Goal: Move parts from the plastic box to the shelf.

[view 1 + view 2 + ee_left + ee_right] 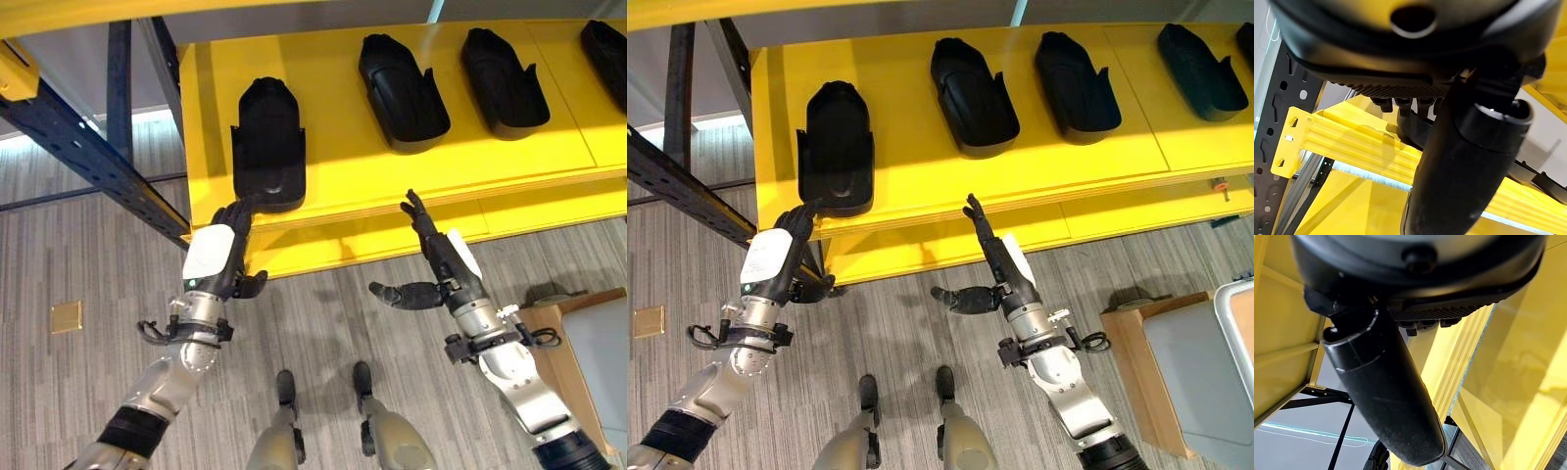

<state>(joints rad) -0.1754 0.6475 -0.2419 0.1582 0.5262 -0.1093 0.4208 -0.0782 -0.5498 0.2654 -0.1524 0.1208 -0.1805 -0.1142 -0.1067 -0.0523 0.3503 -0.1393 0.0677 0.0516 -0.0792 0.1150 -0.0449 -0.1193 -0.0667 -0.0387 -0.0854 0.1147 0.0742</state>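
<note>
Black moulded plastic parts sit in a row on the yellow metal shelf (392, 166), four of them in the left eye view. Leftmost part (267, 145) lies near the shelf's front edge, a bit apart from the other three: second part (402, 91), third part (504, 81), and a fourth part (605, 47) cut off at the picture's right edge.

Left hand (226, 247) reaches up to that front edge, fingers straight and close together, their tips touching the near end of the leftmost part, thumb sticking out to the side below the shelf lip. It isn't curled round anything.

Right hand (436, 257) is also raised, just in front of the shelf edge by the second part. Fingers are straight and pointing up, thumb spread wide to the side, holding nothing.

Down at the lower right there's a grey plastic box (1205, 377) sitting on a brown wooden stand (1136, 367), well apart from both hands.
</note>
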